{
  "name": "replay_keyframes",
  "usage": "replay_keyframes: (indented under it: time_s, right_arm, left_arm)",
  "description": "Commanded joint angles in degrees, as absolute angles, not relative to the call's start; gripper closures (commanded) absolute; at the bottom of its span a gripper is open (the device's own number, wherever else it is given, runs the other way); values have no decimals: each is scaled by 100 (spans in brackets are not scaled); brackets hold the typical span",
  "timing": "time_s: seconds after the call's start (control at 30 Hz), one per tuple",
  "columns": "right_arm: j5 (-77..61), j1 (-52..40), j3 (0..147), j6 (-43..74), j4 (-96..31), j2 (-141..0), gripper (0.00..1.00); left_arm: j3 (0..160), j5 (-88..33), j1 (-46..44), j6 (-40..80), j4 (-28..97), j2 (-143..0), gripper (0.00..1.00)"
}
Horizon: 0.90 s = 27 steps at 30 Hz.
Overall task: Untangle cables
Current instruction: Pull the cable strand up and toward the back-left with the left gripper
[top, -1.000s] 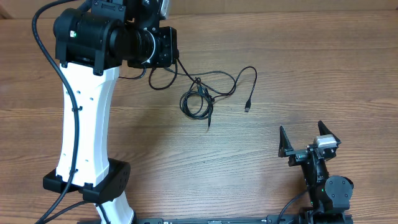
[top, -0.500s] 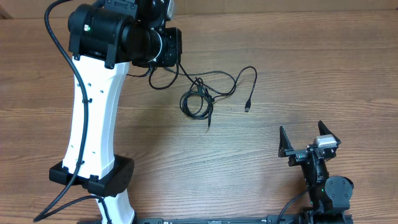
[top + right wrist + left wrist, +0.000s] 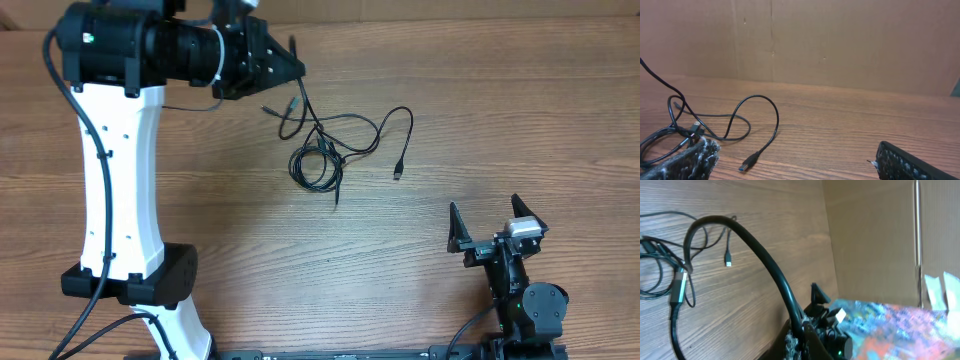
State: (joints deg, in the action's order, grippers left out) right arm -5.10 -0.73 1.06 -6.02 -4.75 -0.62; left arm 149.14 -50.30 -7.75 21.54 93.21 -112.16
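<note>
Wooden table (image 3: 450, 120), cardboard wall (image 3: 840, 40) behind. The left gripper (image 3: 296, 68), raised at the far side, has jaws together, clamped on one strand of the cables (image 3: 318, 160), which lie bunched mid-table. The right gripper (image 3: 497, 225) stands wide apart, empty, well apart from them. One USB plug (image 3: 398, 173) lies loose.

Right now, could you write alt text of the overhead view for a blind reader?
Thin black cables lie in loose loops on a wooden table. The left end effector, shut, grips one strand at upper left; the right end effector stands open, lower right.
</note>
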Motion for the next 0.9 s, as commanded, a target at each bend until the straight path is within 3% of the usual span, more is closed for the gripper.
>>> replay_keyframes:
  time_s: [0.0,0.1,0.23,0.4,0.53,0.67,0.77,0.87]
  right_arm:
    - [-504,-30,49,-607,-454,-16,0]
    - [-504,-30,49,-607,-454,-16,0]
    - [-506,-30,49,-607,-454,-16,0]
    - [-504,-30,49,-607,-454,-16,0]
    - [-504,-30,49,-607,-454,-16,0]
    - [-506,-30,49,-607,-454,-16,0]
    - [-506,-30,49,-607,-454,-16,0]
    - [-504,-30,49,-607,-454,-16,0]
  left_arm:
    - [14936,-4805,-454,2606,9292,-11238,96]
    - [14936,-4956,-93,3221,9229,-11238,96]
    - [14947,-7776,342,2877,7642,-11205,96]
    - [14953,-7616,331,3380,6838,-10842,96]
    - [14958,-6788,338,3892,5968,-10328,96]
    - [14958,-6396,338,3854,3610,-9743,96]
    - [14958,-6267,338,3944,2569,-9456,96]
    - [14958,-6093,338,3887,2541,-9214,96]
